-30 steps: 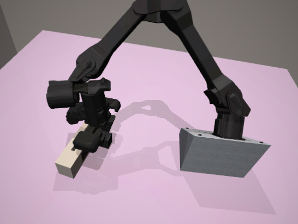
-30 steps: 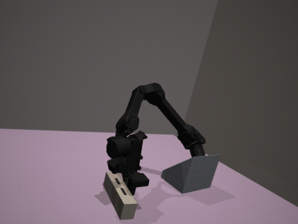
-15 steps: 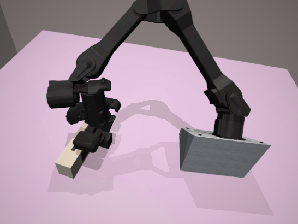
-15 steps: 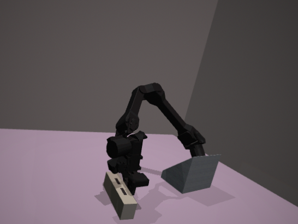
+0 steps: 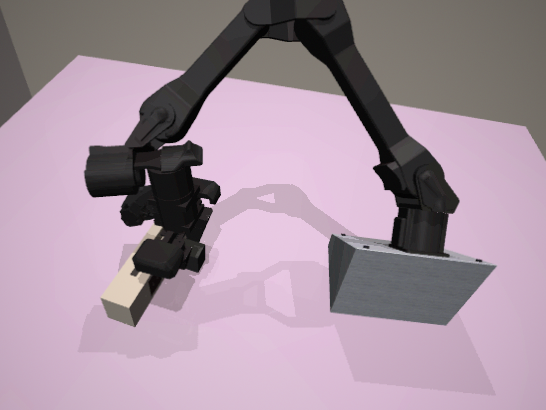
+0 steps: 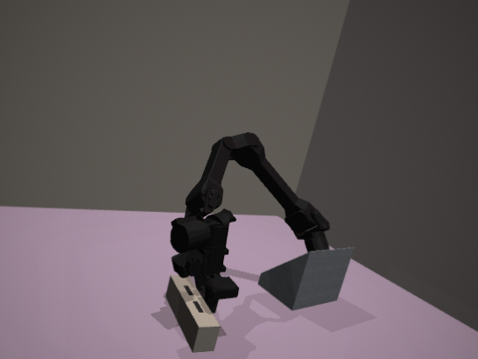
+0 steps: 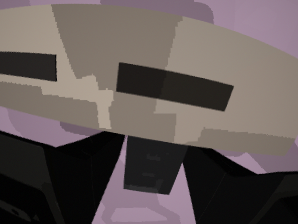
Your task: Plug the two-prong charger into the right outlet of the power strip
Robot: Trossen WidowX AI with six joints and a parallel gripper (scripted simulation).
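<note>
The beige power strip (image 5: 120,292) (image 6: 207,338) (image 7: 255,100) stands on the pink table, with two dark slots in its top. One slot (image 6: 198,306) (image 7: 175,87) is near the middle of the wrist view; the other slot (image 6: 188,290) (image 7: 27,66) is at its left edge. The dark charger (image 7: 152,167) is a small block low between the fingers, beside the strip's long near edge. Its prongs are not visible. My gripper (image 7: 153,136) is partly open, low beside the strip, its fingers standing on either side of the charger. The top and exterior views hide the charger.
The grey wedge-shaped mount (image 5: 400,287) (image 6: 324,278) carries the arm's base at the right. The arm arches from it over the pink table (image 5: 280,365) (image 6: 66,263). The hand stands close against the strip's long side.
</note>
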